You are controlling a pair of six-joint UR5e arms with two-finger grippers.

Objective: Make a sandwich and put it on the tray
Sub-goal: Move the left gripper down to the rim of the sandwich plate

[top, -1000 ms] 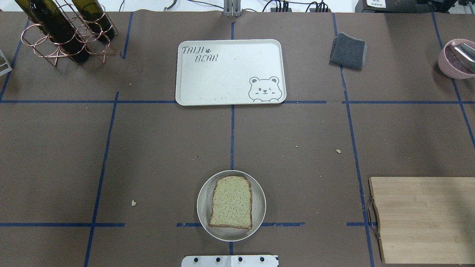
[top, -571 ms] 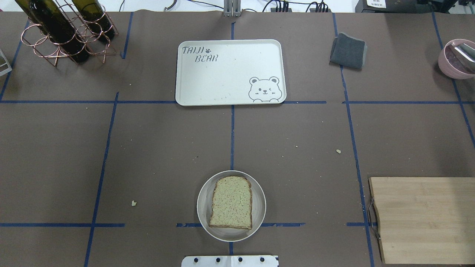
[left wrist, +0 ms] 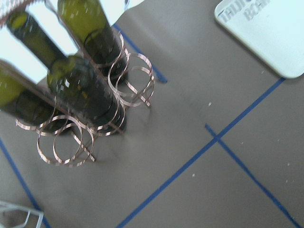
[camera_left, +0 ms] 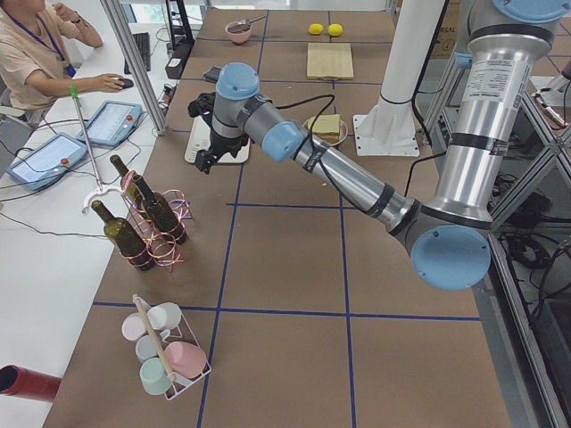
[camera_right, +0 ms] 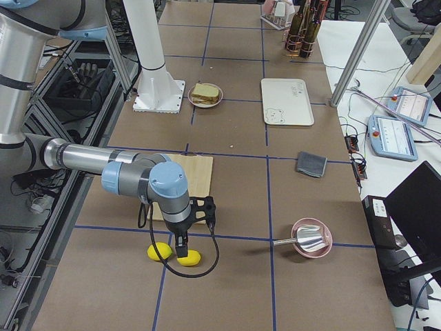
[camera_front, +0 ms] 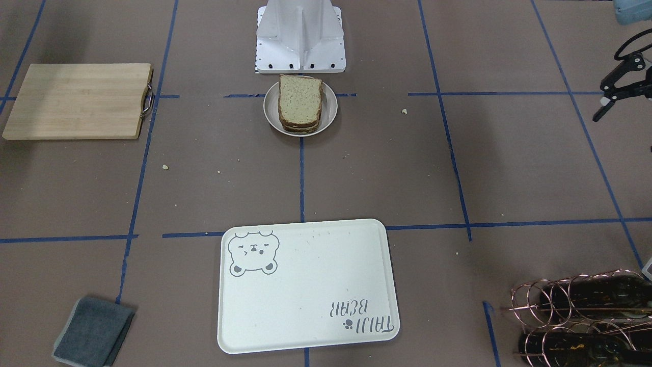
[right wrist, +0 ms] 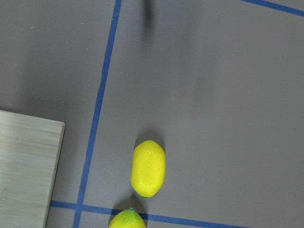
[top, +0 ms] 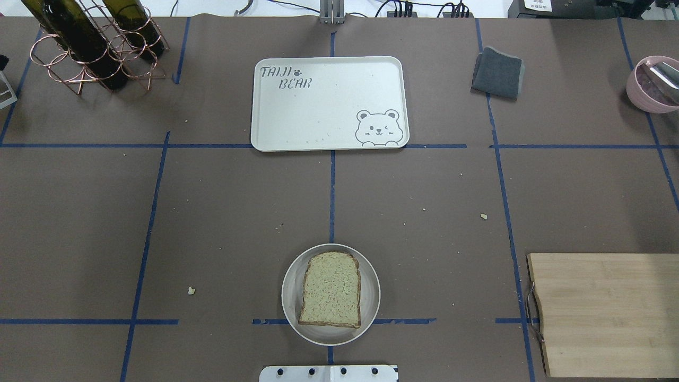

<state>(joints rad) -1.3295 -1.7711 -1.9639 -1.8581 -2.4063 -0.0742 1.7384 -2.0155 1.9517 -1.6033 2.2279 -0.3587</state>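
Observation:
The sandwich is a stack of tan bread slices with dark crusts on a small round plate near the robot base. The front-facing view shows the stack from the side; no egg shows. The cream bear tray lies bare at the far middle of the table, and its corner shows in the left wrist view. My left gripper hovers beside the wine rack, far from the sandwich, and is cut off by the frame edge. My right gripper hangs over two lemons. Both grippers are open.
A copper rack with wine bottles stands at the far left. A wooden cutting board lies near right, with lemons beyond it. A grey cloth and a pink bowl are far right. A cup rack stands at the left end.
A small dark part of the left arm has come into the overhead view's left edge. The sandwich, plate and tray have not moved.

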